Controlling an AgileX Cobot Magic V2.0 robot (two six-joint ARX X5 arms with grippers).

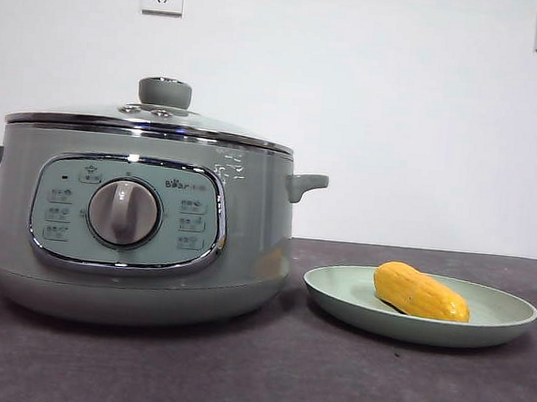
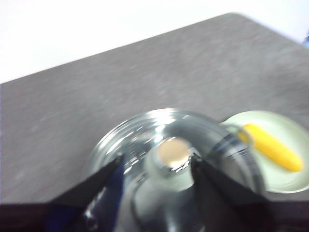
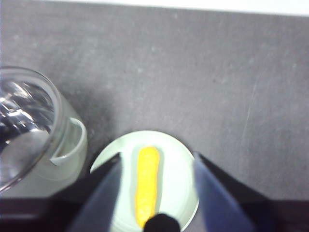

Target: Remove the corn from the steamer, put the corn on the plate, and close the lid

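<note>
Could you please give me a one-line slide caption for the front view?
Lid closed on the steamer, the corn lying on the plate beside it.

Left wrist view blurred — steamer (image 2: pixel 159 193) cut off by frame edge

One steamer (image 1: pixel 143 237), one lid (image 1: pixel 153 120), one plate (image 1: pixel 483 328), one corn (image 1: pixel 420 291).

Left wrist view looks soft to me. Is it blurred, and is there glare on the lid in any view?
Left wrist view: blurred throughout, with bright glare streaks on the lid around its knob. Right wrist view: sharper, the corn and plate clear, white reflections on the lid's glass at the edge. Front view: sharp and evenly lit, the steamer casting a soft shadow on the table.
</note>
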